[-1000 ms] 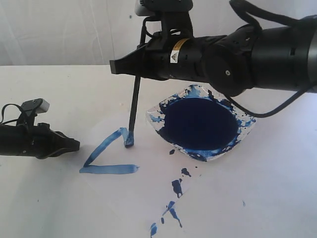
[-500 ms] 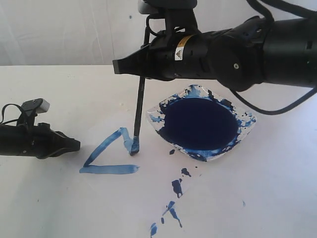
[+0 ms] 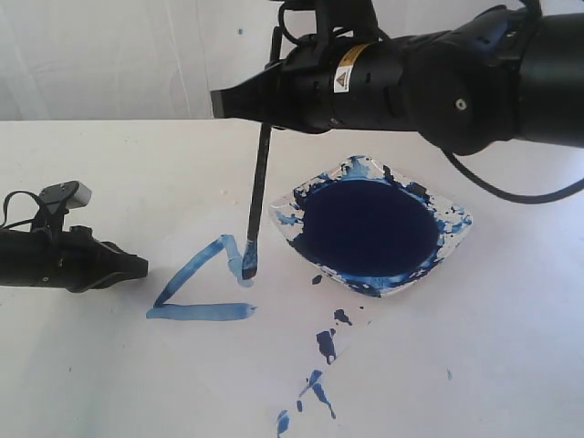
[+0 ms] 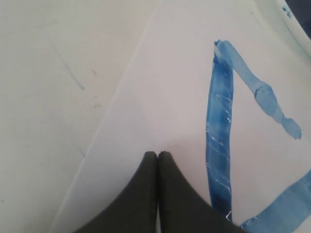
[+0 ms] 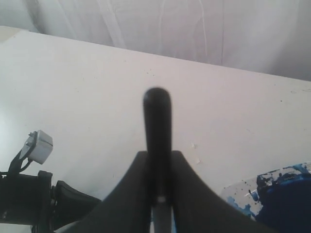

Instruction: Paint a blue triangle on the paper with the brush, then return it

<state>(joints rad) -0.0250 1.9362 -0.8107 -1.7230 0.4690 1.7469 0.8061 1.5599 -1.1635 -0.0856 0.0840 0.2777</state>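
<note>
A thin black brush [image 3: 258, 182] hangs nearly upright with my right gripper [image 3: 239, 102] shut on its upper shaft. Its blue tip is just off the paper [image 3: 274, 338] over the end of a short stroke running down from the apex. The blue triangle [image 3: 187, 274] shows a slanted left side, a bottom side and that short stroke. From the right wrist, the brush handle [image 5: 157, 116] sticks up between the fingers of the right gripper [image 5: 158, 154]. My left gripper [image 3: 139, 266] lies shut and empty on the paper, left of the strokes. In the left wrist view the left gripper [image 4: 157, 154] sits beside the blue triangle [image 4: 221, 121] on the paper [image 4: 165, 87].
A clear square dish [image 3: 456, 228] full of dark blue paint stands right of the brush, its rim [image 5: 243, 194] blue-smeared. Dark blue splatters [image 3: 326, 345] trail across the paper toward the front edge. A white curtain hangs behind the table.
The brush tip has slid a little down and right from the apex, lengthening the short stroke. The right arm shifted slightly right and up. The left arm has not moved.
</note>
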